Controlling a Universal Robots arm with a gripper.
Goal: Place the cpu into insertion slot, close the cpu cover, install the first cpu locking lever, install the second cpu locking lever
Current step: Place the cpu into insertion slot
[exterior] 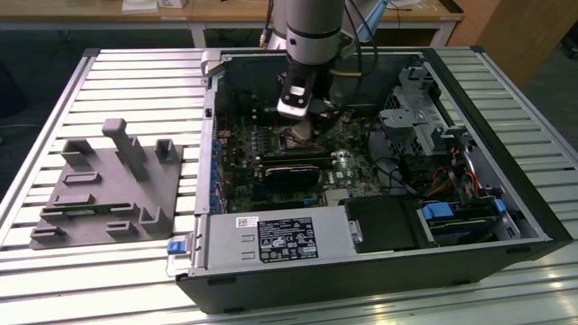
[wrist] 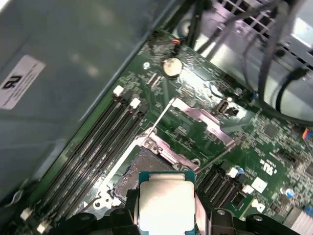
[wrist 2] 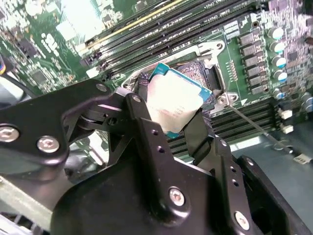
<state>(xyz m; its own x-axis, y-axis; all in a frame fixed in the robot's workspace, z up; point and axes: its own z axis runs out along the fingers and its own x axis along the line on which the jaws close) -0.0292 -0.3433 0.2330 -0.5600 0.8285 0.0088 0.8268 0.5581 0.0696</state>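
Between the gripper's (wrist 2: 172,110) black metal fingers (wrist 2: 146,127), clamped on two edges, sits the cpu (wrist 2: 173,98): flat square, dull grey top, teal rim, tilted. Just under it is the slot (wrist: 133,169), dark w/ silvery rim, partly hidden by cpu; contact can't be told. Beyond it the cover (wrist: 204,122), a thin silvery frame, lies flipped open. All inside an open black pc case (exterior: 505,156).

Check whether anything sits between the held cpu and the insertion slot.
Nothing visible. The gripper holds the cpu just over the insertion slot, whose dark contact area lies uncovered. The cpu cover is swung back, off the socket.
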